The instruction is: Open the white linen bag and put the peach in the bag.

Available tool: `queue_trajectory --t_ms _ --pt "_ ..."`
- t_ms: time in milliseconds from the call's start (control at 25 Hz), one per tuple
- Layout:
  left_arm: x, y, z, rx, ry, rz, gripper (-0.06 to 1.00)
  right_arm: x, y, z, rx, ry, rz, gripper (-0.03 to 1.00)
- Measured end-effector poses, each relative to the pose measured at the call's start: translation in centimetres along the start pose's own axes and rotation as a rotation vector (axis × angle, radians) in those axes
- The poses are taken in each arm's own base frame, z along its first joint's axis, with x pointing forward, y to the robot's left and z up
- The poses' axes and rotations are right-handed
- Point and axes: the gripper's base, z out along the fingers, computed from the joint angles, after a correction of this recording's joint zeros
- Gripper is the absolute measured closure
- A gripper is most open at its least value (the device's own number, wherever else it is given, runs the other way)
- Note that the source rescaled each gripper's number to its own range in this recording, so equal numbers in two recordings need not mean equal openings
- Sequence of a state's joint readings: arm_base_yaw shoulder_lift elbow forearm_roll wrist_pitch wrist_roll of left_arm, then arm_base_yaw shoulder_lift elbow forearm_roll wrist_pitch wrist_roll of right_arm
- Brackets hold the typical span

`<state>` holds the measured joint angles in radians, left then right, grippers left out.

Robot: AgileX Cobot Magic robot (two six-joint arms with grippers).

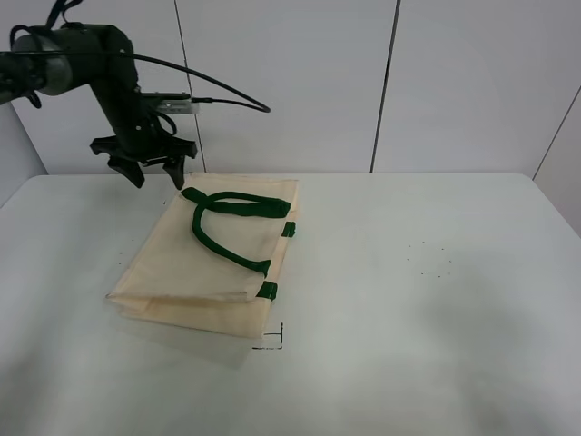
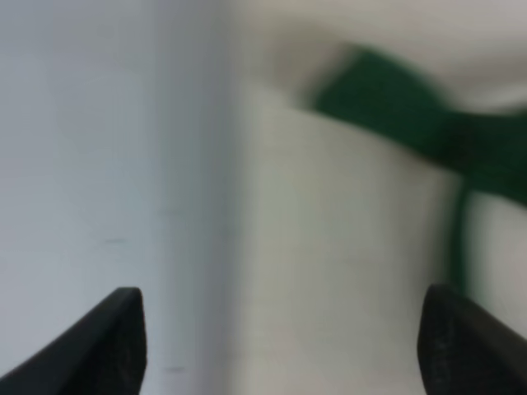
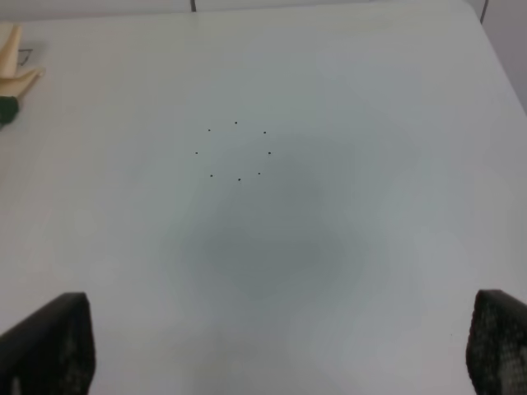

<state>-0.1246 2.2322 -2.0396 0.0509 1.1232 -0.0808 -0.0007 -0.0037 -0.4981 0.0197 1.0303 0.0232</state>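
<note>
Cream cloth fills the space between the spread black fingers of the left gripper (image 2: pixel 280 337) in its wrist view: the large flat off-white linen bag (image 1: pixel 213 259) lies well below the fingertips (image 2: pixel 111 329), with its edge running between them and the pale grey table (image 1: pixel 436 300) showing past one finger. Beyond the other finger, blurred, lies a long dark green strap handle (image 2: pixel 403 107). From the high camera, this gripper (image 1: pixel 154 171) hangs jaws apart over the bag's far corner, close to the strap's loop (image 1: pixel 227 222); it does not touch the cloth. Two small green tabs (image 1: pixel 267 290) sit on the bag's edge.

Right gripper (image 3: pixel 280 346) fingers also stand wide apart over bare table, a ring of tiny dark dots (image 3: pixel 235 150) ahead of them, and a corner of the bag (image 3: pixel 15 62) far off to one side. No peach shows in any view.
</note>
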Motion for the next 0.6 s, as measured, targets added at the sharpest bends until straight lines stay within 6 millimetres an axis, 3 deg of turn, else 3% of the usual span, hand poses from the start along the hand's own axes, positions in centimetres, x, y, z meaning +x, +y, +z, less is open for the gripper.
queue_trajectory --t_ms 120,200,400,600 --pt "0.0 3.5 0.0 -0.023 0.018 -0.064 -0.06 0.0 0.0 0.0 0.000 0.000 0.000 -0.03" --pt "0.2 4.6 0.0 -0.029 0.035 -0.087 -0.06 0.0 0.0 0.0 0.000 0.000 0.000 -0.03" --pt "0.3 4.4 -0.2 0.000 0.040 -0.097 -0.06 0.0 0.0 0.0 0.000 0.000 0.000 -0.03" --pt "1.2 3.9 -2.9 0.012 0.011 -0.092 -0.06 0.0 0.0 0.0 0.000 0.000 0.000 -0.03"
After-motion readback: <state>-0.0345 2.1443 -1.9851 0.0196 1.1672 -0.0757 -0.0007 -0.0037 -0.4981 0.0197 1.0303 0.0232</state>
